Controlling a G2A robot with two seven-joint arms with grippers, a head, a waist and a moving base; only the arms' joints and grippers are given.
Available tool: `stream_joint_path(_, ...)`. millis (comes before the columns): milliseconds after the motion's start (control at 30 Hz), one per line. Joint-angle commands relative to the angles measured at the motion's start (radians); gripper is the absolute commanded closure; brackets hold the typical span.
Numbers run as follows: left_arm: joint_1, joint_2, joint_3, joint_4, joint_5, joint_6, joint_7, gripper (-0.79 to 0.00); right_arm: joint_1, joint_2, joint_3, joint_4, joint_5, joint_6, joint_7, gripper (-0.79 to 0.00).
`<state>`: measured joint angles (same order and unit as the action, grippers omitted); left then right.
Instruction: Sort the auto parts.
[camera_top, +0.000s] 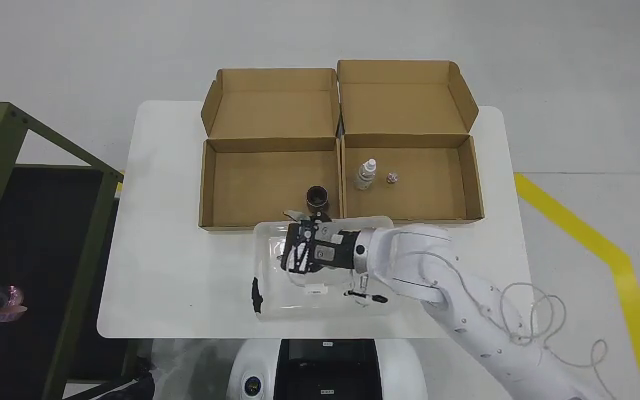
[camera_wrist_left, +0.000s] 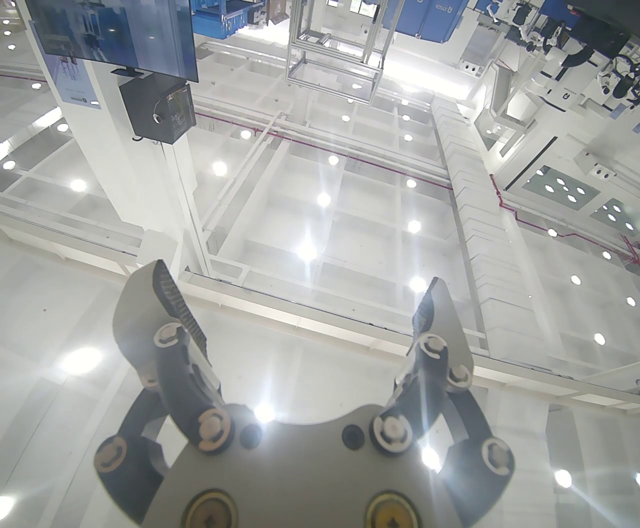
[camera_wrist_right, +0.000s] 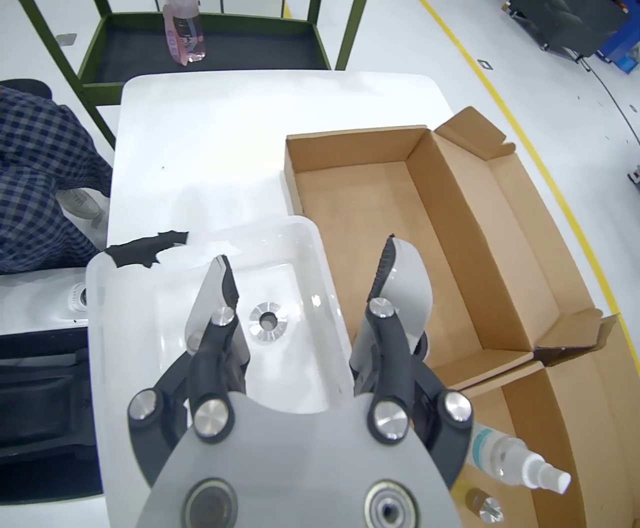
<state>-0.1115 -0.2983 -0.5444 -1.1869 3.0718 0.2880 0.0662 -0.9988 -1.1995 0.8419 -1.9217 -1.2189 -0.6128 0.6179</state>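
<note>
On your tabletop two cardboard boxes stood open behind the clear bin, ready to take sorted parts. Your right fingers hung spread and empty over that bin, seemingly lined up for the silver ring on its floor. Your left fingers, likewise spread, pointed at the ceiling, out of the way.

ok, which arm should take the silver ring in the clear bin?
Right, most likely. The right gripper hangs open over the clear bin, with the silver ring lying just beyond its fingertips. The left gripper, also open, points up at the ceiling, away from the table.
</note>
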Motion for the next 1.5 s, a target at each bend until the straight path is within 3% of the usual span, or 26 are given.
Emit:
stream_joint_path(0, 0.0, 0.0, 0.0, 0.0, 0.0, 0.0, 0.0, -0.785, -0.014, 0.001, -0.003, -0.002, -0.013, -0.001, -0.005, -0.496)
stream_joint_path(367, 0.0, 0.0, 0.0, 0.0, 0.0, 0.0, 0.0, -0.785, -0.048, 0.002, -0.041, 0.066, -0.085, -0.025, -0.034, -0.505)
stream_joint_path(1167, 0.0, 0.0, 0.0, 0.0, 0.0, 0.0, 0.0, -0.785, 0.043, -0.043, -0.13, 0.288, -0.124, 0.01, -0.035, -0.486)
stream_joint_path(1467, 0.0, 0.0, 0.0, 0.0, 0.0, 0.0, 0.0, -0.785, 0.067, -0.061, -0.155, 0.339, -0.116, 0.016, -0.044, -0.379)
